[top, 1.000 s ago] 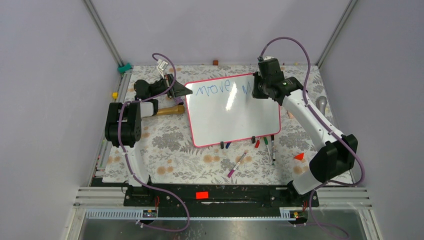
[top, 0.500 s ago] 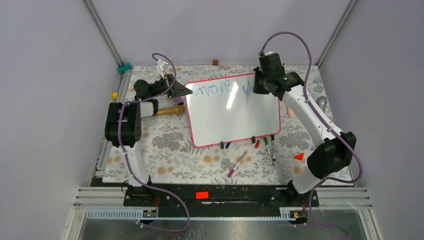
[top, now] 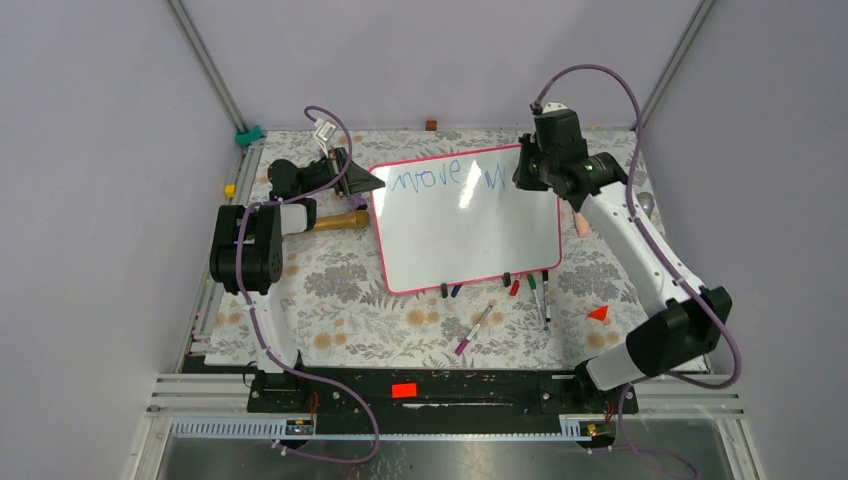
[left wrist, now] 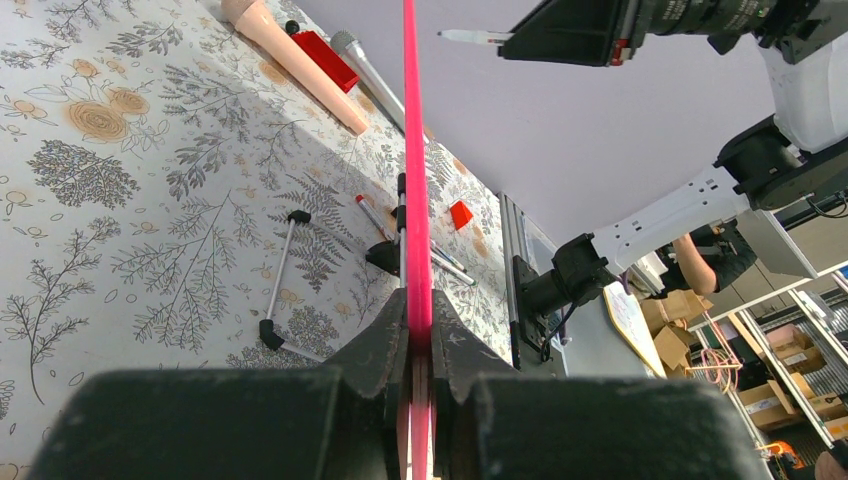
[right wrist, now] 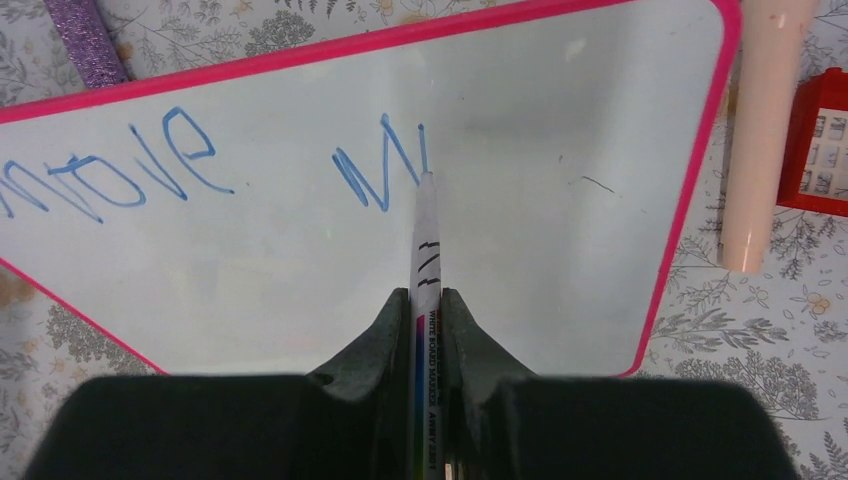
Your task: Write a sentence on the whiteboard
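The whiteboard [top: 470, 225] is held tilted above the floral cloth, white with a pink rim; it also shows in the right wrist view [right wrist: 300, 260]. Blue writing [top: 430, 177] reads "move" along its far edge, with a fresh "m"-like stroke [right wrist: 385, 165] beside it. My right gripper [top: 524, 172] is shut on a white marker [right wrist: 424, 240]; its tip is just off the board near the end of that stroke. My left gripper [top: 372, 184] is shut on the board's left rim [left wrist: 415, 200], seen edge-on in the left wrist view.
Loose markers lie along the board's near edge [top: 530, 290], and one purple-capped marker [top: 474, 330] lies nearer me. A wooden-handled tool [top: 340, 220] lies by the left arm. A peach cylinder [right wrist: 760, 130] and a red block [right wrist: 815, 140] sit right of the board. A red cone [top: 598, 313] sits near right.
My right gripper has lifted a little with the marker, and the blue stroke after "move" has grown. The left arm and the board have not moved.
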Action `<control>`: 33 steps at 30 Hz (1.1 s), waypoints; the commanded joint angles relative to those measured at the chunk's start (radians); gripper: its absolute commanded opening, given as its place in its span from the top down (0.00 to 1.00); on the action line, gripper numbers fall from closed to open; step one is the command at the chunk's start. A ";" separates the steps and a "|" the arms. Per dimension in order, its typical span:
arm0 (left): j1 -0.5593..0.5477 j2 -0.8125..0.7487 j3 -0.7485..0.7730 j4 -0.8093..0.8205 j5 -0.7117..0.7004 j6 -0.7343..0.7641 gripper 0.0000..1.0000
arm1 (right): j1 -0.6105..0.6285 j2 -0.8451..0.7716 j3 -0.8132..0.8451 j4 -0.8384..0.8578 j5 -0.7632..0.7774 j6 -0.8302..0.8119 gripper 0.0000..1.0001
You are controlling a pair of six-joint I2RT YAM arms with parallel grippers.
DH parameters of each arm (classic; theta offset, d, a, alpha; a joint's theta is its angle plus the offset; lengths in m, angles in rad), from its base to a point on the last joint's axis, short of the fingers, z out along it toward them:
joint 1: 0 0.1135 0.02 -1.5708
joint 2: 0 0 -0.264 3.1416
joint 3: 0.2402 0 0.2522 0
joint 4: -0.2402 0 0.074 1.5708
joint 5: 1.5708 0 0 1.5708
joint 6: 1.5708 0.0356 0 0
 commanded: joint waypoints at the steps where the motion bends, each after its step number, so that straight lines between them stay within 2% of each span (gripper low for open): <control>1: 0.001 -0.008 0.028 0.068 0.020 -0.029 1.00 | -0.019 -0.124 -0.052 0.069 -0.027 -0.024 1.00; 9: 0.001 -0.014 0.027 0.069 0.024 -0.030 1.00 | -0.045 -0.075 -0.012 0.065 -0.001 -0.009 1.00; 19: 0.001 -0.017 0.023 0.068 0.027 -0.028 1.00 | -0.059 0.020 0.076 0.051 -0.051 0.010 1.00; 24: 0.001 -0.018 0.023 0.067 0.028 -0.026 1.00 | -0.065 0.057 0.108 0.016 0.009 0.032 1.00; 33: 0.001 -0.015 0.025 0.068 0.028 -0.028 1.00 | -0.069 0.064 0.092 0.009 -0.019 0.037 1.00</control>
